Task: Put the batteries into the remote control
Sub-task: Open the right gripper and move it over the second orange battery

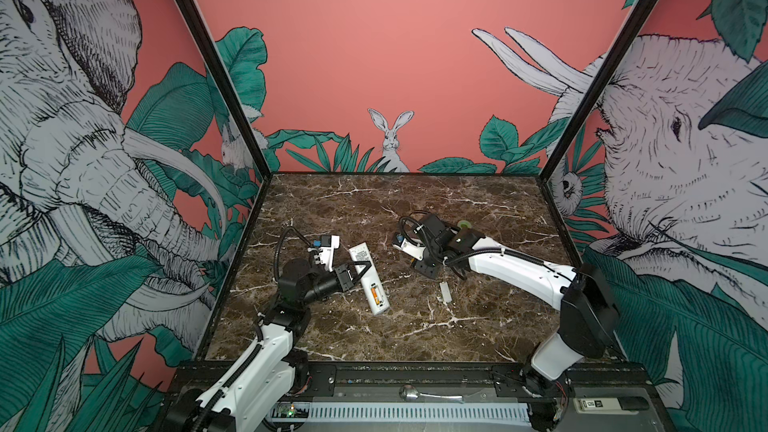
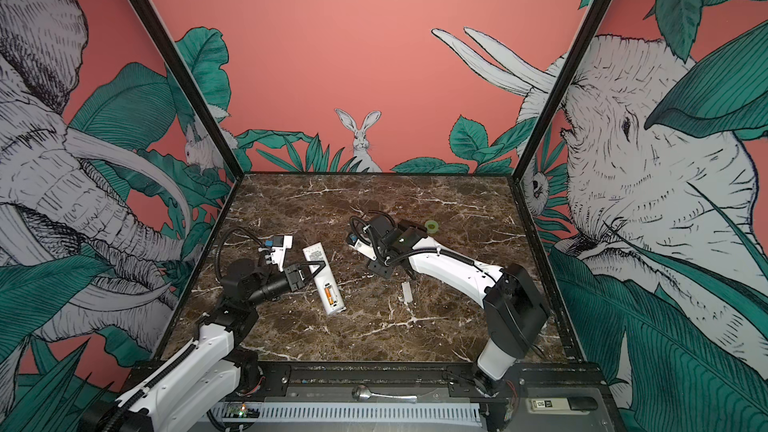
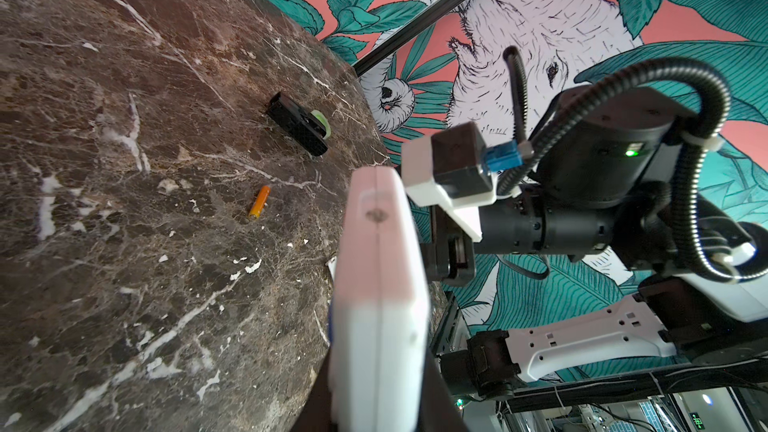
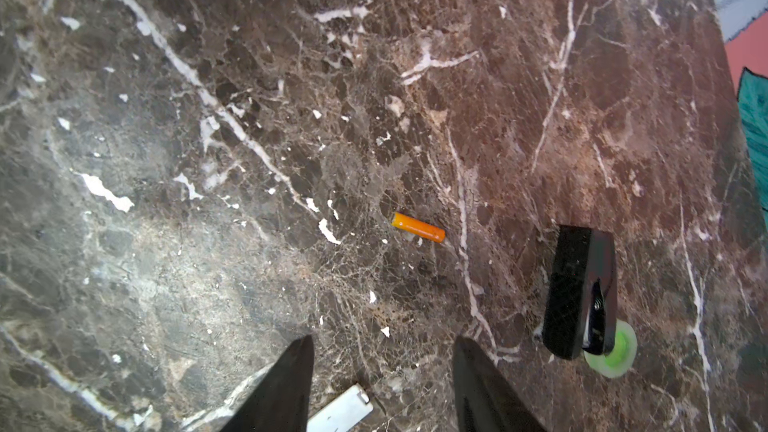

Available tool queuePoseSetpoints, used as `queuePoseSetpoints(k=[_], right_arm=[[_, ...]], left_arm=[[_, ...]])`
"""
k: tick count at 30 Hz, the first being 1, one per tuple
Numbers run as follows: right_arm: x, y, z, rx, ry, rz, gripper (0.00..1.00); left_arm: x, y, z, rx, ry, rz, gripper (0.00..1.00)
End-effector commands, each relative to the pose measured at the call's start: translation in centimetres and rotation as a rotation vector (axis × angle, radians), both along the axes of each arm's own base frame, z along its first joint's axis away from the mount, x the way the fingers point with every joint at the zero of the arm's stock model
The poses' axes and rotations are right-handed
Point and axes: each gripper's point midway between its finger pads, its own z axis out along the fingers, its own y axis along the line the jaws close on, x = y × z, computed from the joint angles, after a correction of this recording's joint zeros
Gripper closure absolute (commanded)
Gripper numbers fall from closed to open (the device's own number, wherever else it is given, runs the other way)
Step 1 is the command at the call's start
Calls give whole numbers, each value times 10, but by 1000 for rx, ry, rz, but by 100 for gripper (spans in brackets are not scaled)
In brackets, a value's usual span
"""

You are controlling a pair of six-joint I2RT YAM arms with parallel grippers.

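The white remote control [image 1: 358, 257] is held back-up in the air, left of the table's middle, its battery bay open. One orange battery [image 1: 375, 295] sits in that bay. My left gripper [image 1: 360, 270] is shut across the remote's middle, and the remote's edge [image 3: 378, 305] fills the left wrist view. Another orange battery [image 4: 418, 227] lies loose on the marble, also seen in the left wrist view [image 3: 259, 207]. My right gripper [image 4: 382, 340] hovers just short of it, open, with nothing between its fingers. In both top views the right arm [image 1: 511, 268] covers that spot.
A small white battery cover [image 1: 445, 290] lies near the right gripper. A black stapler-like object [image 4: 577, 297] rests beside a green tape roll [image 4: 615, 349] beyond the loose battery. Printed walls enclose the marble table [image 1: 395, 334] on three sides.
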Motion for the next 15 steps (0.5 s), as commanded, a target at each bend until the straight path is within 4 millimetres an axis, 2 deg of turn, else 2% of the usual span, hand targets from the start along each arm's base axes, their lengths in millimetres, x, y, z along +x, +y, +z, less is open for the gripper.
queuePoseSetpoints(k=[1, 6, 9, 10, 15], right_arm=[[9, 5, 0, 17, -17, 99, 42], [29, 7, -9, 63, 6, 112, 44], [33, 4, -22, 48, 51, 135, 47], [40, 8, -17, 53, 44, 146, 47], [48, 6, -38, -24, 76, 191, 51]], left_arm=[[-1, 0, 7, -10, -49, -14, 100], [0, 0, 8, -18, -46, -17, 100], [-2, 1, 8, -16, -46, -17, 100], [-2, 1, 8, -14, -46, -15, 100], [-1, 2, 10, -16, -51, -11, 100]])
